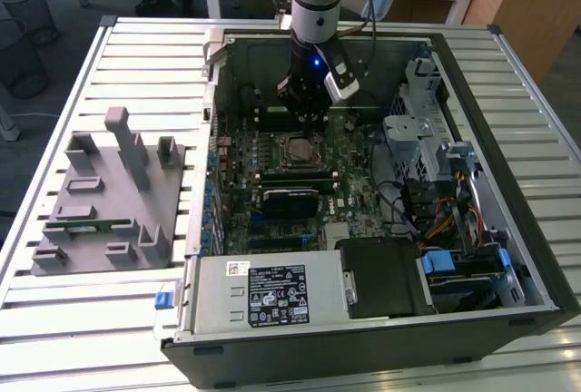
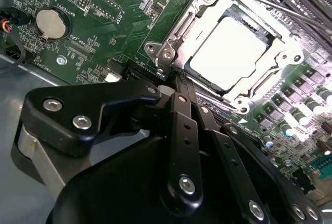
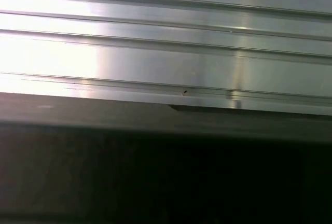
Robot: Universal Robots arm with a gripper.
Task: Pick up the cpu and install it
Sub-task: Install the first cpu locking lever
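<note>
cpu seated in socket | end effector just beside, closed, empty

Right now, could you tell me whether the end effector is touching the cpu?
Apart. In the second wrist view the end effector ends at the socket frame's edge, and the cpu sits bare in the socket.

Case: open computer case lies on the slatted table.
Fixture: grey holder beside it.
Battery: coin cell on motherboard.
</note>
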